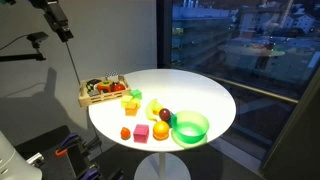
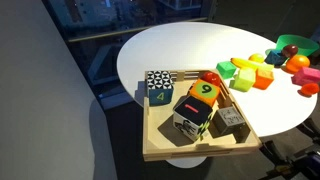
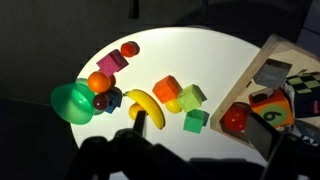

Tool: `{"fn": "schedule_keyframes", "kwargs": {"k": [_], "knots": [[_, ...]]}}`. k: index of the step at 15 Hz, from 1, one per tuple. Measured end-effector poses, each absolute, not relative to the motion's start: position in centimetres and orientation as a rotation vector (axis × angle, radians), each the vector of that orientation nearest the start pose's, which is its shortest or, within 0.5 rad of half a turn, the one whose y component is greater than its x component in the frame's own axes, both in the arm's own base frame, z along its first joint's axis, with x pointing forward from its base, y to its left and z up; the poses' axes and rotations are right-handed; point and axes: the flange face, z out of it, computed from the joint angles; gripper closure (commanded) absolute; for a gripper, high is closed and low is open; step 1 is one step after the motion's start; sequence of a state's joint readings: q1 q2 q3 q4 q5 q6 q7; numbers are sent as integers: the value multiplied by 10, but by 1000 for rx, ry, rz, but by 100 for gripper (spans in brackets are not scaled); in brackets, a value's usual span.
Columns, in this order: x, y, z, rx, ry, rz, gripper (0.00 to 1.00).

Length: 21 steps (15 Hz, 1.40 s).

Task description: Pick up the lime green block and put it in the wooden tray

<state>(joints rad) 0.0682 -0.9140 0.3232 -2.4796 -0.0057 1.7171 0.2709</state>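
Observation:
The lime green block (image 3: 191, 96) lies on the round white table (image 3: 215, 55), between an orange block (image 3: 167, 89) and a darker green block (image 3: 196, 121). It also shows in both exterior views (image 1: 134, 96) (image 2: 243, 76). The wooden tray (image 3: 262, 72) stands at the table's edge and holds numbered and patterned cubes and a red toy (image 3: 236, 118); it shows in both exterior views (image 1: 88, 98) (image 2: 200, 150). My gripper (image 3: 205, 135) (image 1: 62, 30) is open and empty, high above the table and apart from the blocks. In an exterior view it hangs above the tray.
A round green bowl (image 3: 72, 100) stands at the far side with an orange ball (image 3: 97, 82) and a dark ball beside it. A yellow banana toy (image 3: 145, 105), a pink block (image 3: 112, 62) and a red piece (image 3: 130, 48) lie nearby. A window is behind the table.

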Motion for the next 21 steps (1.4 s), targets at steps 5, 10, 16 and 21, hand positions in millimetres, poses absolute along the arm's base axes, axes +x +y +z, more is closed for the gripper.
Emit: {"fn": "schedule_keyframes", "kwargs": {"k": [5, 10, 16, 21], "knots": [[266, 137, 568, -3342, -26, -322, 0], [269, 135, 567, -3340, -21, -306, 0], [284, 124, 570, -3308, 11, -257, 0], [308, 111, 574, -3274, -14, -192, 0]]}}
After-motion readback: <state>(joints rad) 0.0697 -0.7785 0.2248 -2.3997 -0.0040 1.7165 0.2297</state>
